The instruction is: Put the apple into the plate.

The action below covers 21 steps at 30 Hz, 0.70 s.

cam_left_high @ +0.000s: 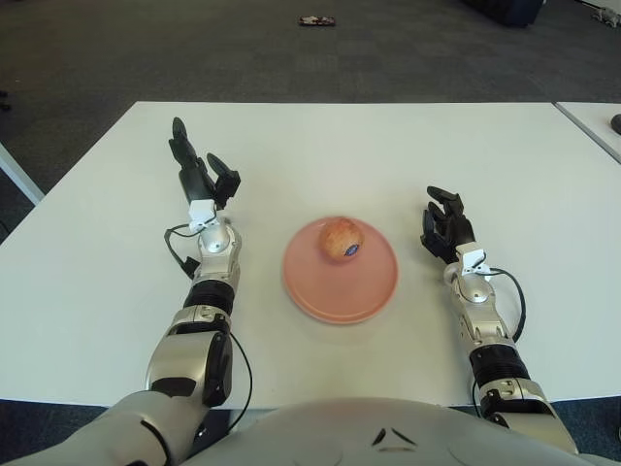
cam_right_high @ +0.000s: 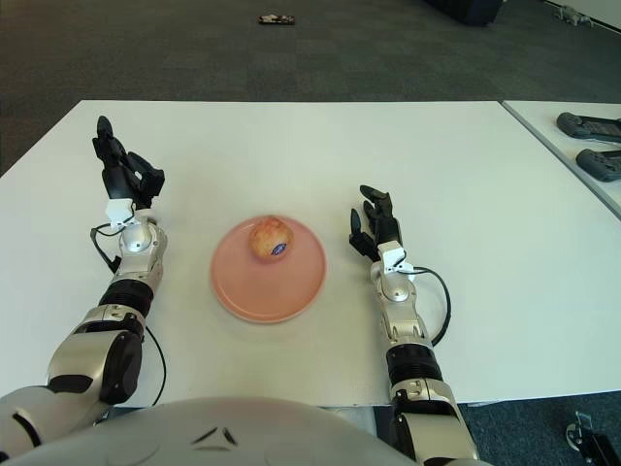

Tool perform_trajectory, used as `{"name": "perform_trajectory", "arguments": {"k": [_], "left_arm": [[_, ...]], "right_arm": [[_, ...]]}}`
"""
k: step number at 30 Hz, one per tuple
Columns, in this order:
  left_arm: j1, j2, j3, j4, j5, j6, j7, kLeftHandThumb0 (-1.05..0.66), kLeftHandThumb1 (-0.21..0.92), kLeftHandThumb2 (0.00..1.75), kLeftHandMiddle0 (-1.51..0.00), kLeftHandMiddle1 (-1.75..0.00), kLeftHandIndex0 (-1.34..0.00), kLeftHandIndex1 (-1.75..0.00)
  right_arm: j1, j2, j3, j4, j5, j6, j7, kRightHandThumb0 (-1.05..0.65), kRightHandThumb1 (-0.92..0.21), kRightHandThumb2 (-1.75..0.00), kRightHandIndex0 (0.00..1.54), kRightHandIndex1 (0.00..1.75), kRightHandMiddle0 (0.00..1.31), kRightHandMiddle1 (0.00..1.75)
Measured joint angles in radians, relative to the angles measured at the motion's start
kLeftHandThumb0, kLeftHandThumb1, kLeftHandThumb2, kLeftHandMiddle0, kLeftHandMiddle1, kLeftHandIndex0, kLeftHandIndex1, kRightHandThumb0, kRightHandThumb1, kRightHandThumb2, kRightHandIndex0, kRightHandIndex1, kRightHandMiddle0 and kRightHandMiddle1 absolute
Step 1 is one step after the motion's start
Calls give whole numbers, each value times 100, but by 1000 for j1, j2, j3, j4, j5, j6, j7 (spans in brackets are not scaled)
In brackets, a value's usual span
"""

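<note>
A reddish-yellow apple [cam_left_high: 340, 237] with a small sticker lies on the far part of the pink plate [cam_left_high: 330, 289] in the middle of the white table. My left hand [cam_left_high: 199, 174] is raised to the left of the plate, fingers spread and holding nothing, well apart from the apple. My right hand [cam_left_high: 443, 222] shows to the right of the plate, fingers relaxed and empty.
The white table [cam_left_high: 330, 146] stretches wide around the plate. A second table [cam_right_high: 582, 126] at the right carries two dark controllers [cam_right_high: 594, 146]. A small dark object [cam_left_high: 315, 19] lies on the carpet beyond the table.
</note>
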Motion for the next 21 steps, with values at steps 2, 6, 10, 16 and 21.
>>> {"name": "perform_trajectory", "arguments": {"k": [2,6,10,16,21], "left_arm": [[6,-4,-1,9,0,4,-1,-93,92,98,-9,-3,0,-35],[12,-8,-1,16,-2,14,-13,-91,92,99,-11,-3,0,-34],[19,-7,-1,16,-5,39,-41,-89,92,102,-14,-4,0,-34],[36,24,-23,16,4,104,-100,-89,92,104,-19,-6,0,-38],[56,51,-48,22,27,144,-150,-89,92,104,-18,-4,0,-38]], "right_arm": [[0,0,0,1,1,0,3,-74,-92,-76,25,0,0,73],[-1,0,0,2,1,0,7,-75,-92,-76,25,0,0,73],[0,0,0,2,1,0,8,-75,-92,-77,26,1,0,74],[0,1,1,2,1,-1,10,-76,-92,-77,26,0,0,73],[2,1,1,2,1,-2,11,-76,-92,-76,26,0,0,72]]}}
